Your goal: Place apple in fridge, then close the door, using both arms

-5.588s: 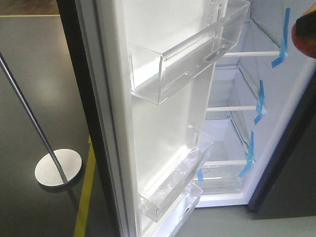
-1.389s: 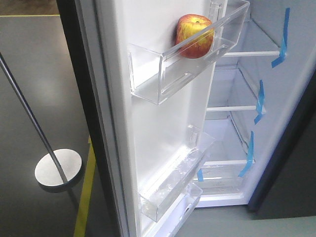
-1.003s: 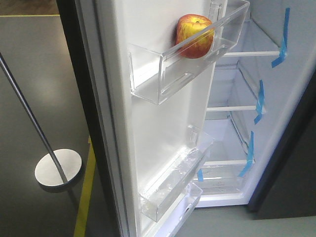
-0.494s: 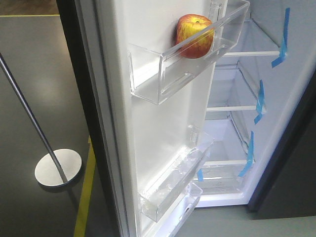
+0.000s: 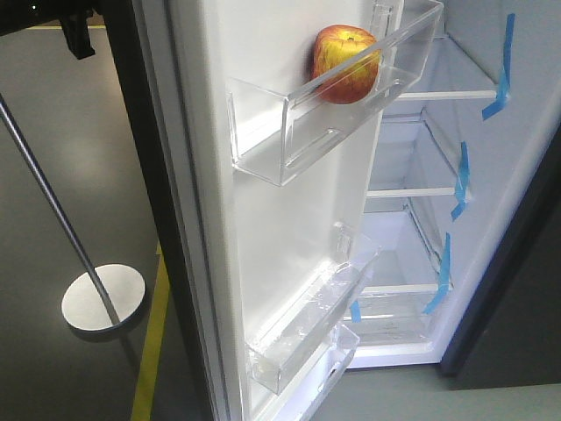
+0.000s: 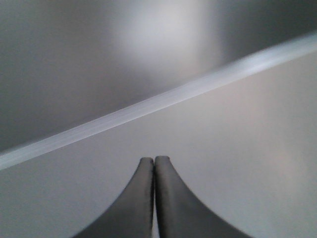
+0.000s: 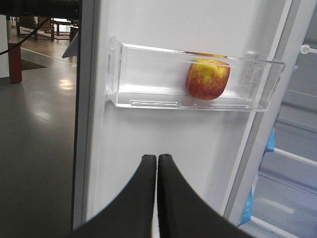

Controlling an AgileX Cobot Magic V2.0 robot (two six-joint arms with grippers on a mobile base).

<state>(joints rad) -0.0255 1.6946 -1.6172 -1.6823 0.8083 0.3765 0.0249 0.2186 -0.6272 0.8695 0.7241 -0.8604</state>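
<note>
Facing the door (image 7: 163, 134) on its white inner side, the right fingers (image 7: 147, 183) are pressed together with nothing between them, lower on the door than the apple (image 7: 207, 78). The left fingers (image 6: 143, 188) are likewise closed and empty, pointing at a plain grey surface crossed by a pale strip; whether that is the door's outer face I cannot tell. The apple sits in the door's upper clear bin (image 7: 148, 74), and the door stands wide open from the fridge (image 5: 526, 158). Placing looks done, if a door bin counts; swinging the door closed remains.
</note>
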